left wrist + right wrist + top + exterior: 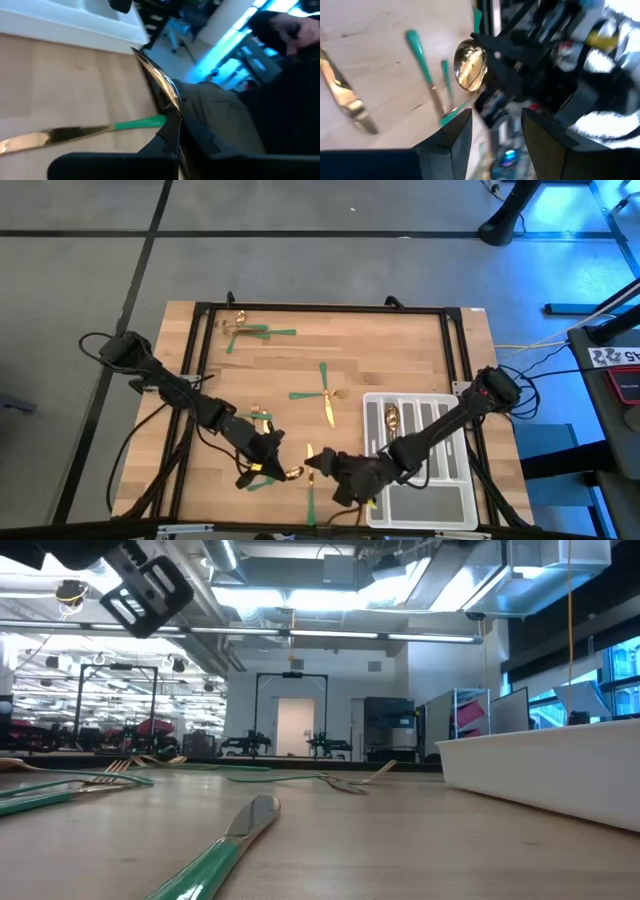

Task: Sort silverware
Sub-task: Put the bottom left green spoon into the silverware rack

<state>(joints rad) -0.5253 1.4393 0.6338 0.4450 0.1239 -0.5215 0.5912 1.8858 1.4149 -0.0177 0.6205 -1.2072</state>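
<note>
Holding a gold-bowled spoon [470,64] by its handle, the left end effector [272,460] is well above the near part of the counter [400,350]; its fingers are clamped on the piece, seen edge-on in the left wrist view as a curved gold rim [162,85]. In the right wrist view the spoon's bowl is raised off the wood, tilted, with the left arm's dark fingers behind it.

The right end effector [322,466] is just beside it, toward the tray; its two fingers [455,132] stand apart with nothing between them.

Silverware locations, high view:
- Small group [245,330] of green-handled pieces at the far left corner of the counter, overlapping each other.
- Crossed pair [322,392] near the counter's middle, a gold-bladed knife [328,412] lying across a fork.
- Two or three pieces [260,418] beside the left arm's forearm; count unclear.
- One green handle [310,505] at the near edge, between the two end effectors.
- A gold spoon [393,418] lying in a narrow slot of the pale grey tray [420,505].

Low view: a knife [215,850] lies close on the wood with its blade pointing away, forks [90,780] lie farther off, and the tray wall [540,765] is alongside.
</note>
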